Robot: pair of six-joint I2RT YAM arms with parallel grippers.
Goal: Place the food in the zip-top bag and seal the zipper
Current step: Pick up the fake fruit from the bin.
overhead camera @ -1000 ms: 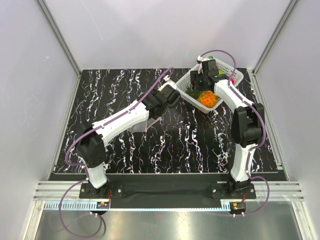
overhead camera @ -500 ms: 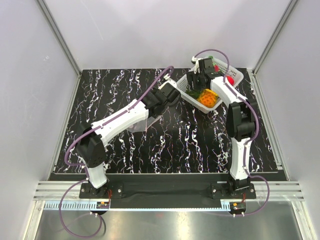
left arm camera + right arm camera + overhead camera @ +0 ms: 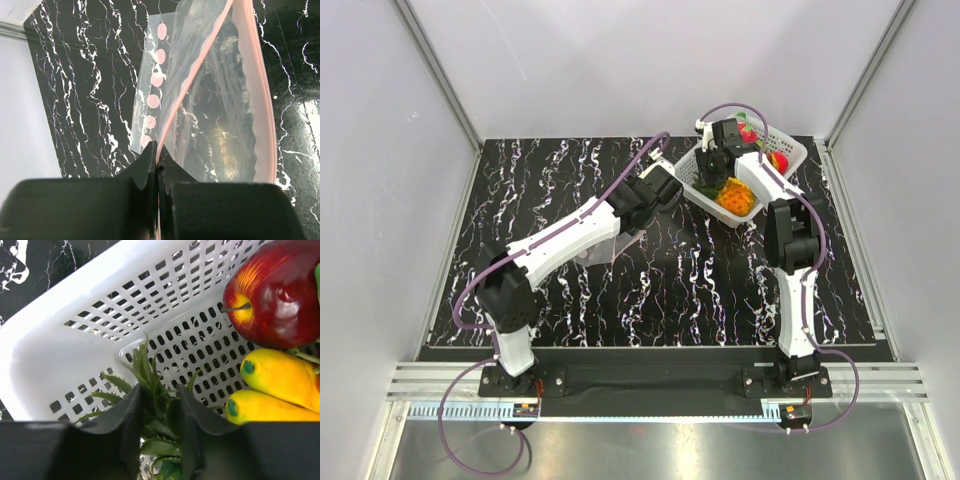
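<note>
The orange pineapple [image 3: 736,196] lies in the white basket [image 3: 794,152], its green leafy top [image 3: 150,367] pointing toward the near left corner. My right gripper [image 3: 159,392] is down inside the basket, closing on those leaves, which fill the narrow gap between the fingers. My left gripper [image 3: 157,150] is shut on the pink zipper [image 3: 200,60] of the clear bag [image 3: 220,115], which hangs spread open over the black marbled table. In the top view the left gripper [image 3: 667,190] sits just left of the basket. No grape-like pieces show.
A red apple [image 3: 280,290] and two yellow banana ends [image 3: 280,375] lie in the basket beside the pineapple. The basket's lattice wall [image 3: 75,335] rises close behind the right fingers. Grey enclosure walls border the table at the back and both sides.
The right wrist has swung left and turned over the basket, closing in on the pineapple's leafy top. The pineapple has not moved. The left arm and bag have stayed where they were.
</note>
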